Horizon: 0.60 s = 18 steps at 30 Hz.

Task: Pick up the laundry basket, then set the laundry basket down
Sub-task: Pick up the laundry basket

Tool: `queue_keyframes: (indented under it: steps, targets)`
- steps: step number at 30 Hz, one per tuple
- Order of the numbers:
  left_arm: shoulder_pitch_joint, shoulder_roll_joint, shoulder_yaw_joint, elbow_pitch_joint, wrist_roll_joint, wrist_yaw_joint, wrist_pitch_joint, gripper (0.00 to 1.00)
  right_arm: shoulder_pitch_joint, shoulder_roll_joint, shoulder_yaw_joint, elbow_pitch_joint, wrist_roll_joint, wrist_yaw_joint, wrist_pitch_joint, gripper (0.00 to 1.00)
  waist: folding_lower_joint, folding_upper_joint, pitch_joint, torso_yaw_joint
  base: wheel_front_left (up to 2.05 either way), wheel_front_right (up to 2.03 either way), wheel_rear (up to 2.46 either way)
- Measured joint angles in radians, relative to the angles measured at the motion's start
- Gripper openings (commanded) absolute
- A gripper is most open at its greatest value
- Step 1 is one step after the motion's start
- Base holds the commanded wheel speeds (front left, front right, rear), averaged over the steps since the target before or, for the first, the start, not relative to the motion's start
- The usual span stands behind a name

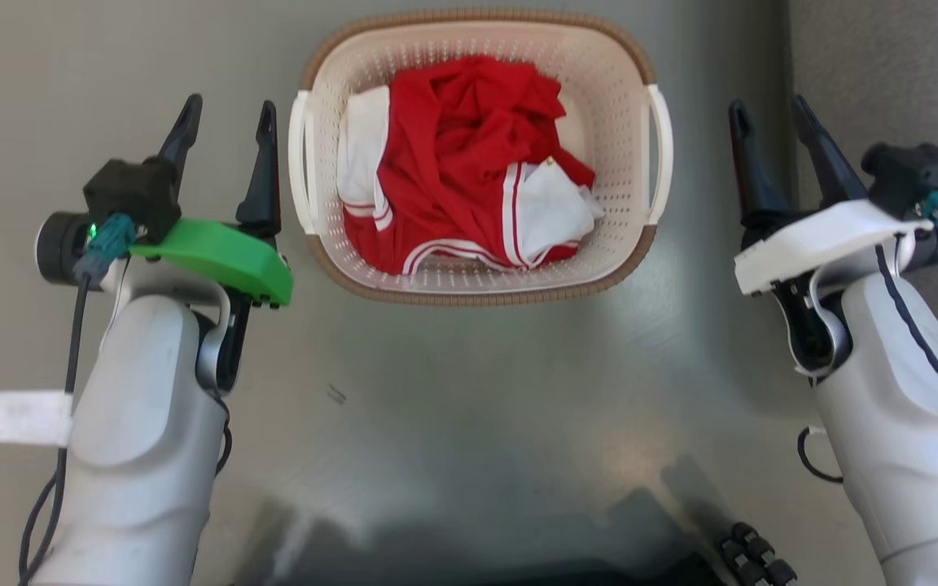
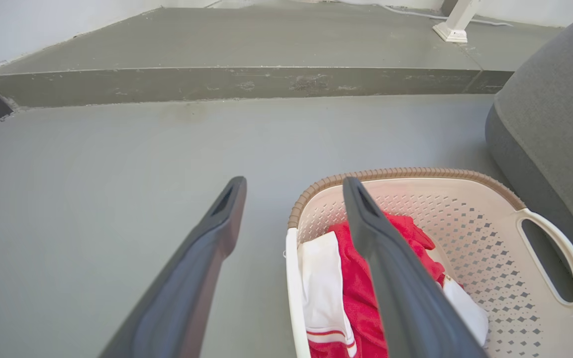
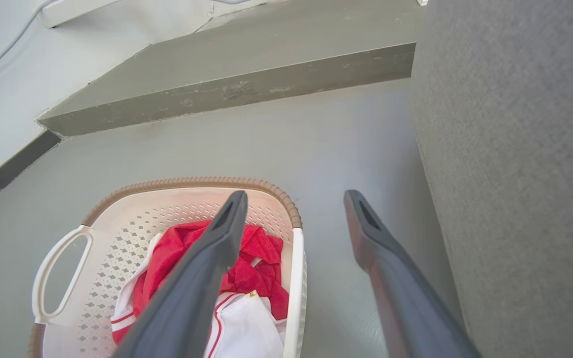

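I see the basket (image 1: 607, 138) upright on the grey floor (image 1: 469, 391), top centre of the head view, between my two arms. It's rounded-rectangular cream plastic, with walls perforated all over with small holes. A brown woven-look rim (image 1: 477, 15) runs round the top, and there's a white loop handle on each short side: left handle (image 1: 300, 163), right handle (image 1: 663, 155).

Inside is a crumpled red garment (image 1: 461, 146) with white stripe trim, plus white cloth (image 1: 363, 146) at the left and lower right. In the wrist views the pile looks lower than the rim.

On my side, the left pincer (image 1: 230, 106) has its fingers spread wide with nothing between them. Its inner finger is just beside the left handle, and a thin strip of floor shows between the two. The right pincer (image 1: 767, 106) is also spread wide and empty. It's near the right handle, with a bigger gap than on the left.

Both point forward along the basket's sides. They're held well above the floor.

Grey upholstery (image 1: 884, 65) stands to the right of the basket, and the right pincer's outer finger overlaps its edge in the head view. A low grey step (image 2: 246, 84) runs across beyond the basket.
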Motion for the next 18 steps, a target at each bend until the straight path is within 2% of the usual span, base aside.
queue_keyframes:
  steps: [18]
  targets:
    - [-0.224, -0.007, -0.031, 0.210, -0.030, -0.013, 0.027, 1.00, -0.229, 0.007, 0.096, 0.211, 0.025, 0.001, 0.000, 1.00, 0.0000, 0.0000, 0.180, -0.007, 0.00, 0.00, 0.00]
